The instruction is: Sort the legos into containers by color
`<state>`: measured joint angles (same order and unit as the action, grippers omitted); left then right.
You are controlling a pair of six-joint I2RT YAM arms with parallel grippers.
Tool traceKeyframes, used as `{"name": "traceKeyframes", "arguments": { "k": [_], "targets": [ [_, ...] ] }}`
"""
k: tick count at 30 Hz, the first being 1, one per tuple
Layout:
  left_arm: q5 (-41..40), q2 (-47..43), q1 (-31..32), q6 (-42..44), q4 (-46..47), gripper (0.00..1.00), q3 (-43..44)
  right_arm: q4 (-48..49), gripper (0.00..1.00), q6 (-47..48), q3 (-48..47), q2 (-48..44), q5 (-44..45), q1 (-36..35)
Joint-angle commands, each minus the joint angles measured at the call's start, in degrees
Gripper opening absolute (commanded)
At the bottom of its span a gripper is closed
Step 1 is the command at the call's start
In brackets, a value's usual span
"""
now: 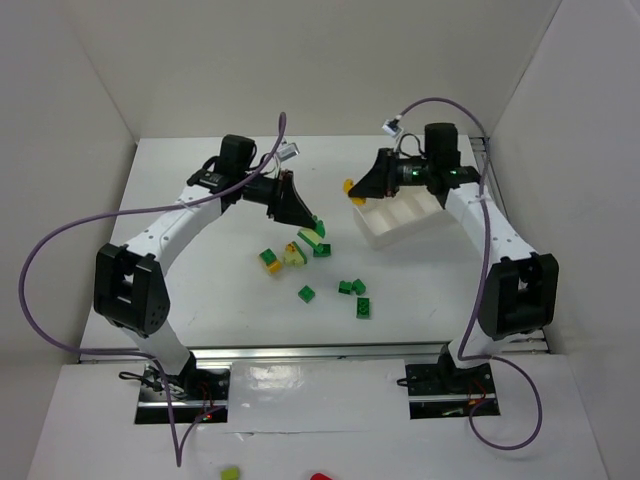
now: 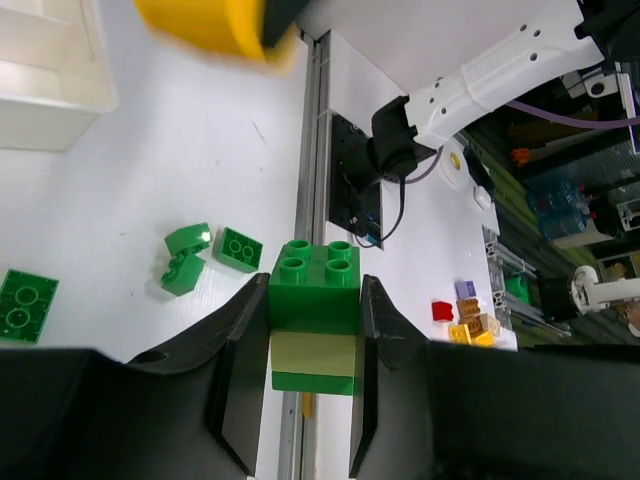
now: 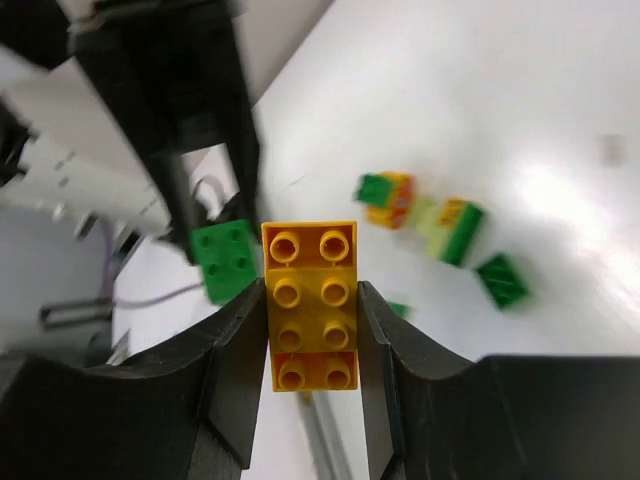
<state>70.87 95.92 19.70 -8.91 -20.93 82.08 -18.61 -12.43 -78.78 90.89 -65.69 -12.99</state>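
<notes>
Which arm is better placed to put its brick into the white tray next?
Right: the right gripper, shut on an orange-yellow brick, hangs by the corner of the tray; the left gripper holds its green stack farther away.

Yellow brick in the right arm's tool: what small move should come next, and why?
Probably swing the right tool a little toward the white tray and lower it over one compartment before opening. The tool is shut on the yellow brick, which in the top view hangs just beyond the tray's end, not over it.
</notes>
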Motion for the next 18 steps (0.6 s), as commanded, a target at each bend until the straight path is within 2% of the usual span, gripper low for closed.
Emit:
{"name": "traceKeyframes", "arguments": {
  "k": [1, 4, 5, 7, 8, 11, 15, 18],
  "targets": [
    [2.35, -0.65, -1.33, 2.31, -0.34, 0.00, -0.43, -0.11, 0.14, -1.54, -0.86, -3.44, 7.31, 4.98],
    [1.64, -0.65, -1.33, 2.31, -0.34, 0.00, -0.43, -0.02, 0.14, -4.44, 0.74, -3.44, 14.78, 6.31],
    [-0.45, -0.65, -1.33, 1.01, -0.34, 0.00, -0.43, -1.41, 0.14, -4.45, 0.74, -3.96, 24.03, 6.92],
    [-3.01, -0.65, -1.94, -0.75, -0.34, 0.00, -0.43, -5.53, 0.17, -5.06, 0.74, -3.97, 35.49, 5.45],
    [-4.06, -0.65, -1.95, -1.46, 0.27, 0.00, -0.43, -6.52, 0.17, -5.06, 0.74, -3.97, 46.07, 5.44],
    [-9.60, -0.65, -3.09, -5.50, 0.98, 0.00, -0.43, -9.42, 0.17, -6.38, 0.74, -2.92, 61.23, 3.69],
    [-20.12, -0.65, -3.09, -9.89, 1.50, 0.00, -0.43, -8.90, 0.19, -6.39, 1.44, 0.15, 64.02, 2.62],
    [-22.96, -1.17, -3.62, -12.61, 1.50, 0.00, -0.43, -8.90, 0.19, -5.25, 0.83, 3.31, 64.02, 0.69]
  ]
}}
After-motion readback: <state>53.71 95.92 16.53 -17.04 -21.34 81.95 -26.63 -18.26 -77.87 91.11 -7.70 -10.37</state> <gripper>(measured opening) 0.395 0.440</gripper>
